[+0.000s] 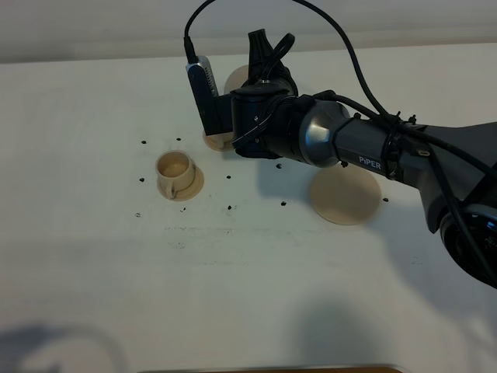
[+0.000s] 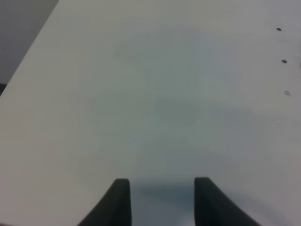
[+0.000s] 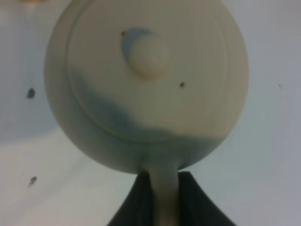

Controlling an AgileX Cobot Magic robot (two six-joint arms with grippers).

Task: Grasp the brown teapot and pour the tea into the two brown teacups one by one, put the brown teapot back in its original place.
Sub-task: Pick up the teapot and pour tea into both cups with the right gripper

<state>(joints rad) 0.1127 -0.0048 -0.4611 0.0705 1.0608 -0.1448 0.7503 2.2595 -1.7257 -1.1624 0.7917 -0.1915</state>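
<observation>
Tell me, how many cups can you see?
1. The cup sits on a saucer left of the arm. Another may hide under the arm, where a second saucer's edge shows.

"PiPER" on R arm [image 1: 365, 148]

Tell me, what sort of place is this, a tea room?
Probably a robotics lab bench, not a tea room: a cabled robot arm reaches over a white table dotted with small dark marks, carrying the brown teapot, with a teacup and large saucer set out.
</observation>
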